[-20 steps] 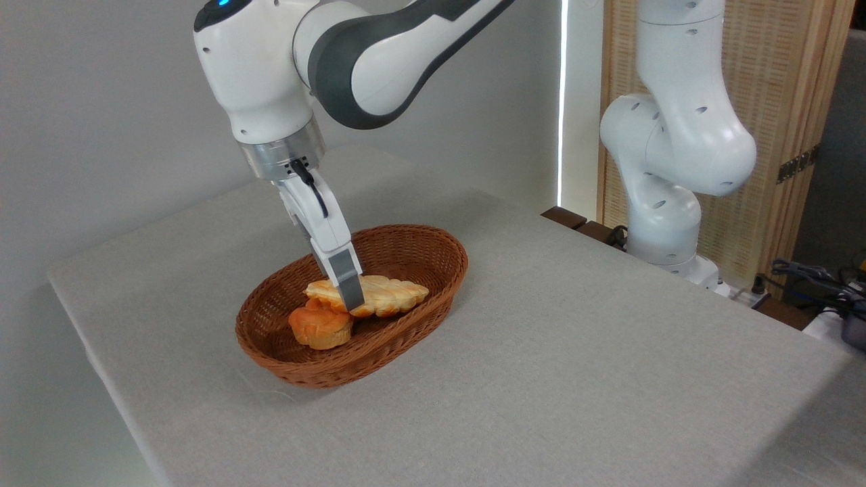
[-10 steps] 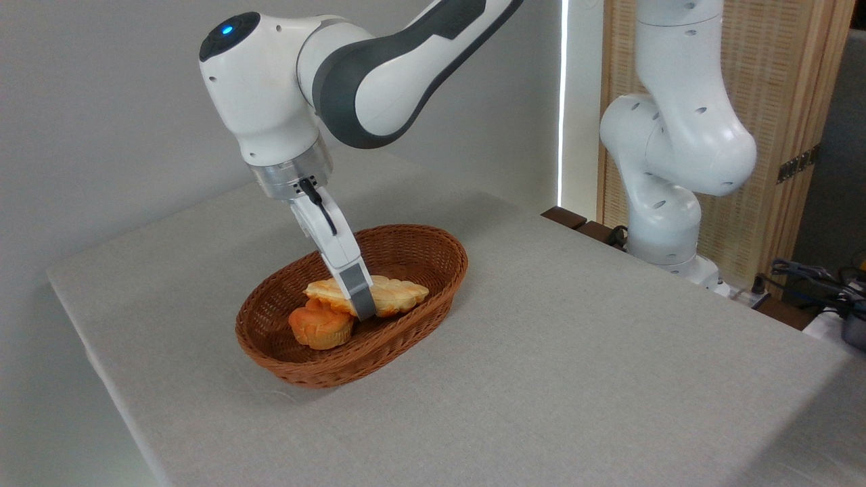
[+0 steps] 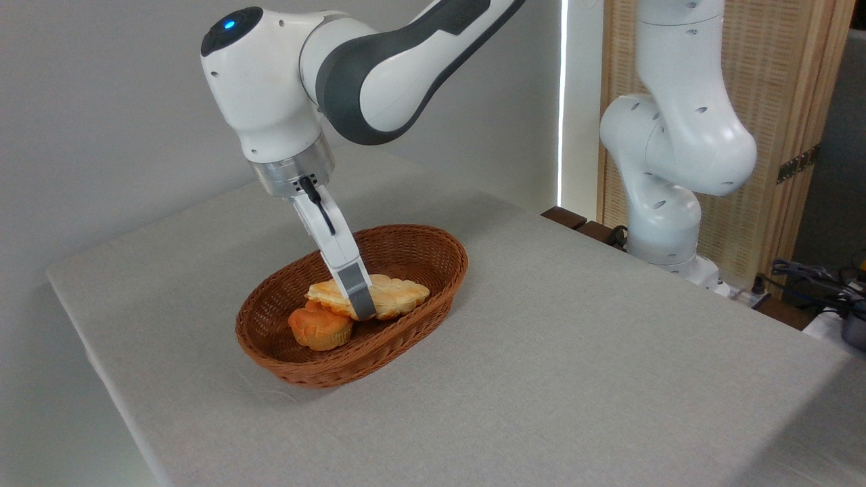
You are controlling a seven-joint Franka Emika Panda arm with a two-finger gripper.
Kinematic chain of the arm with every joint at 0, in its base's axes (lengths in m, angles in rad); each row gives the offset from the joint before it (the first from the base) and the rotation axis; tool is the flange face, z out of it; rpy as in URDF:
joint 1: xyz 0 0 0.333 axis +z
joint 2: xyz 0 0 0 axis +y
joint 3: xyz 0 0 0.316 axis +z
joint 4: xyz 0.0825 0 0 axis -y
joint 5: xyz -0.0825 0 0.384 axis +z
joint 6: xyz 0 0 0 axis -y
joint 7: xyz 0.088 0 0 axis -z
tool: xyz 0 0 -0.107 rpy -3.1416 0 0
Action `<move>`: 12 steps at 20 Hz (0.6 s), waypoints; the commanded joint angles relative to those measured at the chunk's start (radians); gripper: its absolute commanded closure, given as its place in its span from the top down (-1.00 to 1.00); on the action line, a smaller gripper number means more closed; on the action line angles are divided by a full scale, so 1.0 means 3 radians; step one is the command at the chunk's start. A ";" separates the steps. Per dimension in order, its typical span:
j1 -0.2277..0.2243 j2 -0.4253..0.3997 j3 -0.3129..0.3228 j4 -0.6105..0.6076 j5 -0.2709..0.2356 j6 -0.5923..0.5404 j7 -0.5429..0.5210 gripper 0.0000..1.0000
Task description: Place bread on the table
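The bread (image 3: 396, 295), a pale golden leaf-shaped pastry, lies in the brown wicker basket (image 3: 433, 260) on the grey table (image 3: 575, 365). My gripper (image 3: 362, 304) reaches down into the basket and straddles the middle of the bread. Its near grey fingertip (image 3: 360, 297) sits against the bread's front edge. The far finger is hidden behind the near one, so the gap between the jaws does not show. A small round orange bun (image 3: 321, 328) rests just left of and below the fingertip.
The basket stands left of the table's centre, with bare grey cloth all around it. A second white robot arm rises beyond the table's right back edge, with cables (image 3: 812, 277) further right. A wall lies behind on the left.
The gripper came down and slightly to the right onto the bread, then nearly stopped. In the last half second the wrist rose a little and the bread nudged a few pixels right.
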 commanded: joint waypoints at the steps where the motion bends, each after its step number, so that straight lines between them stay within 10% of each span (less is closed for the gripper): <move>1: 0.0010 -0.0043 0.0018 -0.0002 -0.0050 -0.0056 0.0075 -0.06; 12: 0.0015 -0.0166 0.0069 0.0039 -0.0116 -0.0128 0.0065 -0.03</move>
